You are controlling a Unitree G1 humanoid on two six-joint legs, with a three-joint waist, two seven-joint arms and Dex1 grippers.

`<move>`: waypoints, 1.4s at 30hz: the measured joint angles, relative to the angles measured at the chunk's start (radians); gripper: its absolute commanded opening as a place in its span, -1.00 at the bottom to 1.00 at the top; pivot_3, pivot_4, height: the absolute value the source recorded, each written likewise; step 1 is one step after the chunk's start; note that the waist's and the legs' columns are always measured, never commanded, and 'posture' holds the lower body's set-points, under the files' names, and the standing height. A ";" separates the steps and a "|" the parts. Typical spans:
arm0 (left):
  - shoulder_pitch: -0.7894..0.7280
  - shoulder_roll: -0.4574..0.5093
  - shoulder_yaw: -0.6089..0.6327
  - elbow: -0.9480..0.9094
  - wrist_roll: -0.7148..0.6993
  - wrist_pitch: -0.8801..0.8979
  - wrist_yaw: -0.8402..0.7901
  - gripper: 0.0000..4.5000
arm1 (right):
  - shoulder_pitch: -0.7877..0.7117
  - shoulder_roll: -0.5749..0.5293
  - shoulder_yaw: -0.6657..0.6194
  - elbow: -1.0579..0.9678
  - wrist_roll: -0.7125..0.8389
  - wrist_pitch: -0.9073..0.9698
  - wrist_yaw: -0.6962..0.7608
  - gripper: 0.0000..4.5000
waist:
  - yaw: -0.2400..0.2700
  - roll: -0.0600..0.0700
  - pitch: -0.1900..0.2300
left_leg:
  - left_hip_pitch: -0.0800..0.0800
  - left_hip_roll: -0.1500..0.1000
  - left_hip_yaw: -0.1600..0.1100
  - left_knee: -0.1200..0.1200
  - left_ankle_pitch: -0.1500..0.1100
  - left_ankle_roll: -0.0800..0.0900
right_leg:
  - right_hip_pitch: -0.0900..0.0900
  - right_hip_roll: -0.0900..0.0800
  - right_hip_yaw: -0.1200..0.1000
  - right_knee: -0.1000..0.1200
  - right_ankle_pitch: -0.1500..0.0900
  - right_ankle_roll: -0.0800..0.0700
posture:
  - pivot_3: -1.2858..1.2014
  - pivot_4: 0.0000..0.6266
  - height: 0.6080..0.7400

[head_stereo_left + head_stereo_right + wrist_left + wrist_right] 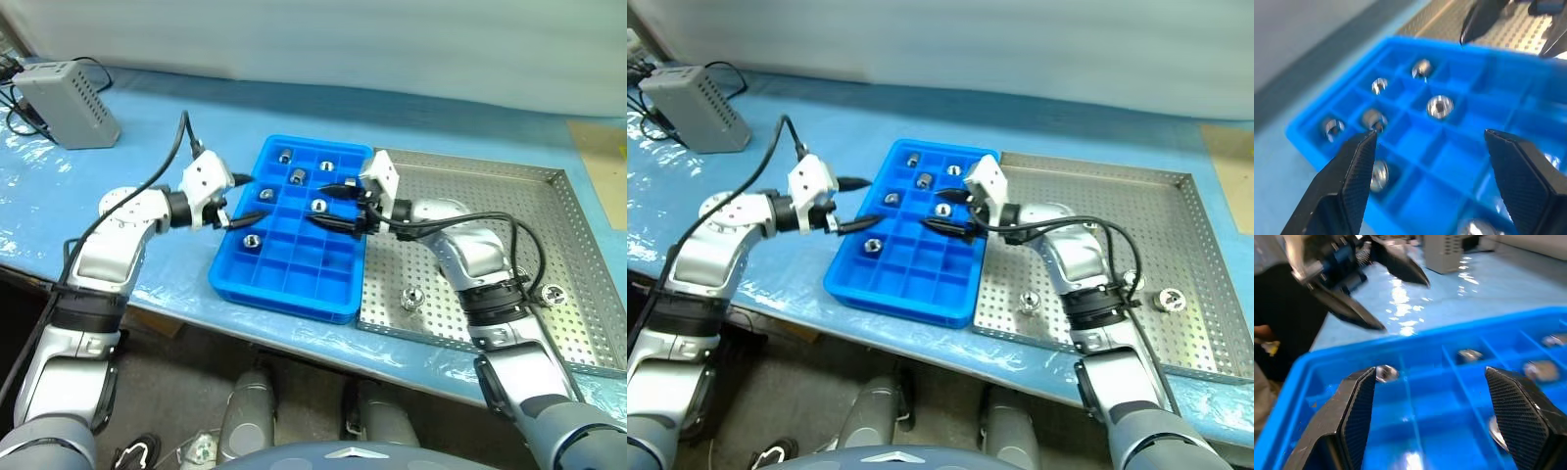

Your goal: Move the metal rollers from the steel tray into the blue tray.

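The blue tray (282, 297) lies left of the steel tray (470, 191), edge to edge. Several metal rollers (298, 176) sit in separate compartments of the blue tray; one (252, 240) lies near its left side. Several more rollers (412, 298) (554, 292) rest on the steel tray's perforated floor. My left gripper (250, 201) hovers open over the blue tray's left edge, holding nothing. My right gripper (316, 204) faces it from the right, open and empty above the tray's middle. In the right wrist view, the left gripper (1404, 306) hangs beyond the tray rim.
A grey box (69, 103) with black cables stands at the back left of the table, which is covered in blue film (157, 127). A brown board (602, 157) lies at the far right. The table's front edge runs just before both trays.
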 measured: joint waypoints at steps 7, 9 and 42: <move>-0.133 -0.150 -0.132 0.204 0.033 -0.106 -0.107 0.65 | 0.175 -0.109 -0.125 -0.199 0.031 0.083 -0.082 0.61 | -0.040 0.000 0.000 | -0.001 0.000 0.002 0.001 -0.001 0.003 | 0.000 0.000 0.002 -0.002 0.000 0.000 | -0.29 -0.52 1.00; -0.184 -0.194 -0.170 0.284 0.051 -0.146 -0.146 0.65 | 0.226 -0.118 -0.159 -0.265 0.042 0.111 -0.125 0.61 | -0.059 0.000 0.000 | -0.001 0.000 0.002 0.002 -0.002 0.004 | 0.000 0.001 0.002 -0.002 0.000 0.000 | -0.33 -0.52 1.00; -0.449 -0.585 -0.416 0.936 0.382 -0.557 -0.366 0.65 | 0.732 -0.128 -0.409 -0.786 0.178 0.296 -0.469 0.61 | -0.319 0.001 -0.001 | -0.007 -0.005 0.000 0.014 -0.014 0.023 | 0.012 0.000 -0.001 -0.023 -0.001 0.016 | -0.61 -0.52 1.00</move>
